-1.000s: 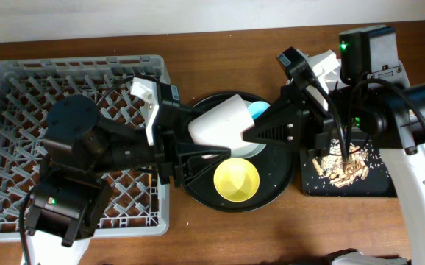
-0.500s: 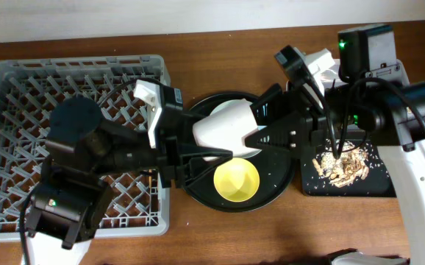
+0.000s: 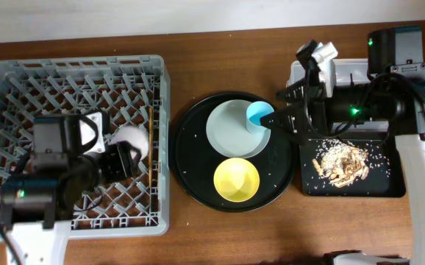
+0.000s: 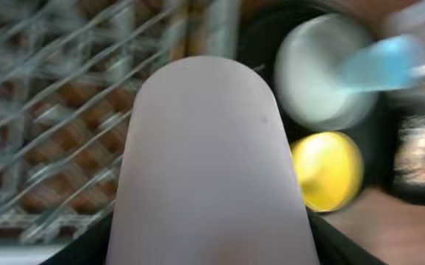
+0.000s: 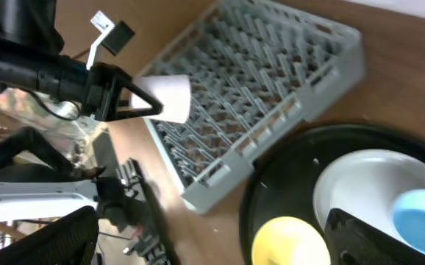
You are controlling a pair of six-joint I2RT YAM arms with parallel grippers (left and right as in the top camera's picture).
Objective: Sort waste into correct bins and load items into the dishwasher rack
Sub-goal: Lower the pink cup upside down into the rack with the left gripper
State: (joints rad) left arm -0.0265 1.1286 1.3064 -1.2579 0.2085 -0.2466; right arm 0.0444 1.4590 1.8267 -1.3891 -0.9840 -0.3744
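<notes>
My left gripper is shut on the pale pink cup, holding it above the grey dishwasher rack. That cup fills the left wrist view and shows small in the right wrist view. Chopsticks lie in the rack beside it. The grey-white plate, the light-blue cup on it and the yellow bowl sit on the round black tray. My right gripper stands open and empty at the blue cup's right edge. Beige food scraps lie in the black rectangular tray.
A clear tub stands behind the black rectangular tray, mostly under my right arm. The round tray sits between the rack and the rectangular tray. Bare brown table runs along the back edge and the front.
The right gripper opened, let go of the pink cup and drew back to the right. The left arm carried the cup left from above the round tray to over the rack.
</notes>
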